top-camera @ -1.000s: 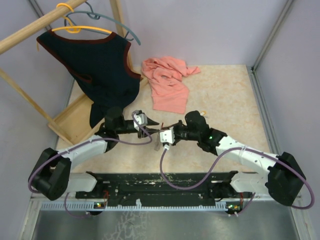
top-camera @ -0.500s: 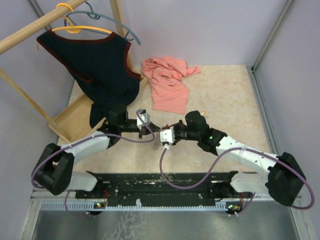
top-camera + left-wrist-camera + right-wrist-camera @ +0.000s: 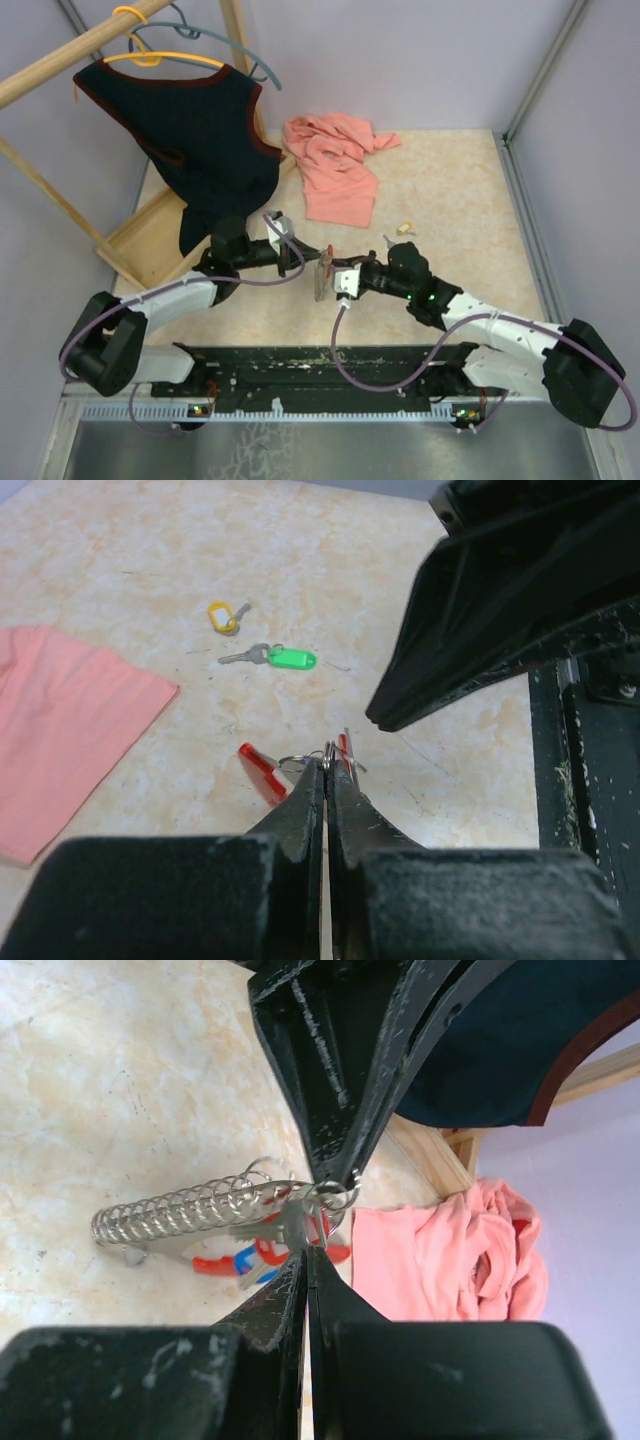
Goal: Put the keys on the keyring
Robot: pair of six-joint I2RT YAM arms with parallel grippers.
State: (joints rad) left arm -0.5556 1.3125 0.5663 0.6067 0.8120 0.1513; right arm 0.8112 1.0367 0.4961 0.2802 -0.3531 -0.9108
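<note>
Both the left claw and right claw are pinched shut, tip to tip, on the keyring above the bench. I worry pulling apart could twist it loose. The green key and yellow key lie unthreaded, well apart from it.

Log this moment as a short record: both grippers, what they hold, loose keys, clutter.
left gripper: shut, pinching a small ring of the ring bunch
right gripper: shut on the same ring bunch
ring bunch: metal coil, red and blue tags, between both tips
loose keys: green key, yellow key, on the table
clutter: pink cloth, dark vest on a hanger
</note>
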